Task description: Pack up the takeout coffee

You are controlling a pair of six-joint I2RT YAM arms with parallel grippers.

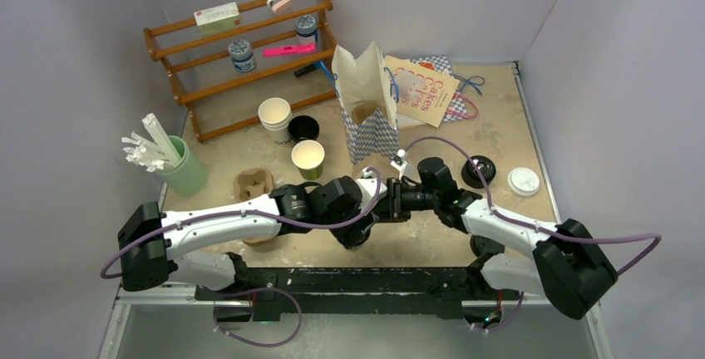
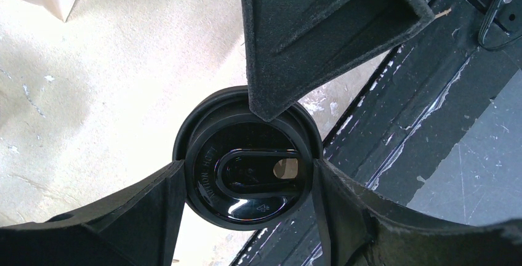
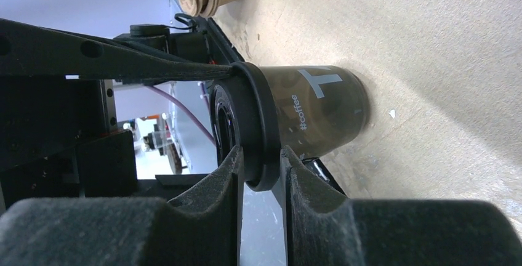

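Note:
The takeout coffee is a small olive-brown paper cup (image 3: 320, 112) printed "#coffee", capped with a round black sip lid (image 2: 246, 180). It stands near the table's front edge. My left gripper (image 2: 247, 164) comes from above with a finger on each side of the lid and is shut on it. My right gripper (image 3: 260, 155) reaches in from the side and pinches the lid's rim (image 3: 255, 124) between its pads. One of its fingers (image 2: 289, 44) shows in the left wrist view. In the top view both grippers (image 1: 374, 209) meet over the cup, which is mostly hidden.
An open paper bag (image 1: 366, 105) stands behind the grippers, with a flat "Cakes" bag (image 1: 424, 89) beside it. A cardboard cup carrier (image 1: 253, 183), a green cup (image 1: 308, 158), stacked white cups (image 1: 274, 116), a black lid (image 1: 479, 169) and a white lid (image 1: 523, 180) lie around.

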